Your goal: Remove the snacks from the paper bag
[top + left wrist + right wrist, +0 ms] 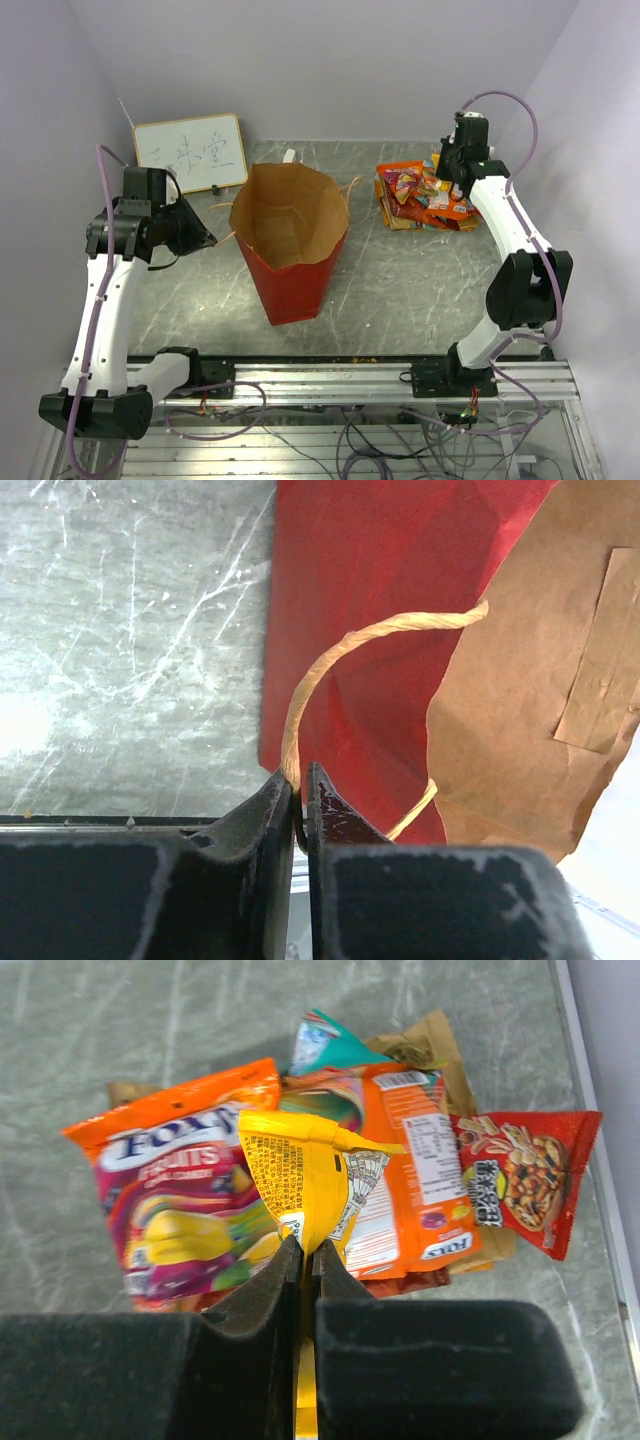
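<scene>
The paper bag [295,285] stands upright and open at the table's middle, red outside, brown inside; nothing shows in the part of its interior I see. My left gripper [205,238] is at the bag's left side, its jaws shut to a narrow slit on the tan cord handle [340,645], which loops from the bag [370,600] into my left gripper [300,772]. The snacks [420,197] lie piled at the back right. My right gripper [447,167] hangs over them, shut on a yellow packet [310,1175] just above an orange packet [170,1190] and a red one [525,1175].
A white whiteboard [190,152] with writing leans against the back left wall. Grey walls close in on both sides. The metal rail [350,375] carrying both arm bases runs along the near edge.
</scene>
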Motion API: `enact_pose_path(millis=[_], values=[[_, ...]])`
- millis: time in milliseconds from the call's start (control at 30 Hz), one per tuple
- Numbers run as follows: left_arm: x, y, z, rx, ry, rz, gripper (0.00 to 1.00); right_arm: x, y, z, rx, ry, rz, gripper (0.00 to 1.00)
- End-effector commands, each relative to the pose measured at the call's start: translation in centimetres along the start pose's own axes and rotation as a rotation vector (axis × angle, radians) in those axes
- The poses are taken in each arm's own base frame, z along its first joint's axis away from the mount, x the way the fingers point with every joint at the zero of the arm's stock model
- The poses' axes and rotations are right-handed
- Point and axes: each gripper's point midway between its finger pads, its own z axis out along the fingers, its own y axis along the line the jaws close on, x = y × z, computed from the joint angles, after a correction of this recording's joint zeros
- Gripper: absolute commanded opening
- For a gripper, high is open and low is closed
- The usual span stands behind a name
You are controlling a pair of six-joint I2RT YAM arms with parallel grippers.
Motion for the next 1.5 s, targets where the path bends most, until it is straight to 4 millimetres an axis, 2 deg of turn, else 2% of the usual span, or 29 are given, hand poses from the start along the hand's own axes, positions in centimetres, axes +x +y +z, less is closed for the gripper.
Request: enact_pose_path(millis=[0, 133, 300, 467, 633, 733, 867, 1033, 1133, 1267, 1467], values=[[-0.3, 1.0, -0.4, -0.050, -0.015, 0.020, 0.20, 0.3, -2.9, 1.9, 0.042, 0.007, -0.022, 0.00], [-0.4, 0.4, -0.7, -0.020, -0.013, 0.032, 0.29, 1.7, -3.7, 3.9, 0.040, 0.047, -0.013, 0.00], [-1.1, -1.0, -1.7, 0.035, -0.036, 0.064, 0.51, 3.0, -4.5, 5.6, 0.051, 0.078, -0.031, 0.00], [-1.7, -1.7, -2.3, 0.054, -0.053, 0.078, 0.67, 3.9, -4.1, 7.3, -0.015, 0.105, -0.068, 0.00], [-2.3, -2.4, -3.2, 0.075, -0.078, 0.091, 0.74, 4.5, -3.4, 8.0, -0.063, 0.118, -0.084, 0.00], [-2.7, -2.6, -3.9, 0.076, -0.098, 0.099, 0.87, 5.2, -3.1, 8.1, -0.081, 0.133, -0.076, 0.02], [-3.3, -2.5, -4.6, 0.053, -0.124, 0.111, 0.96, 5.8, -2.7, 8.0, -0.100, 0.144, -0.067, 0.07], [-4.0, -2.7, -5.8, 0.042, -0.162, 0.123, 0.98, 5.7, -2.1, 7.5, -0.141, 0.132, -0.068, 0.11], [-4.6, -3.0, -6.5, 0.043, -0.188, 0.133, 0.98, 6.4, -1.4, 7.8, -0.179, 0.144, -0.063, 0.12], [-5.1, -3.5, -7.3, 0.051, -0.207, 0.146, 0.98, 7.7, -1.7, 8.5, -0.167, 0.170, -0.063, 0.13], [-5.8, -4.0, -9.0, 0.057, -0.247, 0.173, 0.98, 6.5, -1.8, 8.1, -0.158, 0.152, -0.055, 0.18]])
